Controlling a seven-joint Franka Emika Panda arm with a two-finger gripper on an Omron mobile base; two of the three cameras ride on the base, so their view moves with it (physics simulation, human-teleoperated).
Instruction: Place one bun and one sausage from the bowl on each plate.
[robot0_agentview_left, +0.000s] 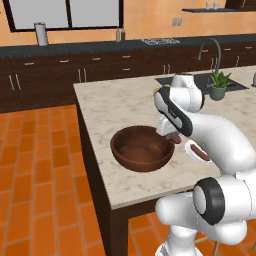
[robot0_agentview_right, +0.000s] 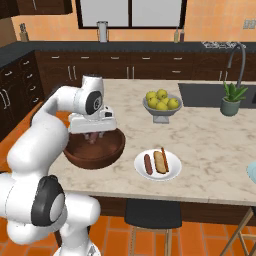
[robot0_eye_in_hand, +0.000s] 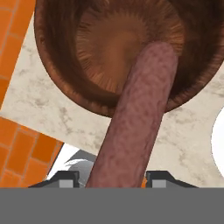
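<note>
Legible text, labels, brands, numbers, signs: none. No surface in any of the three views carries readable markings.

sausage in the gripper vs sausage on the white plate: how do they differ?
The held sausage hangs between the gripper's fingers above the wooden bowl; the plated sausage lies flat on the white plate. The plated one sits beside a bun; the held one is alone. Both are reddish-brown and elongated.
</note>
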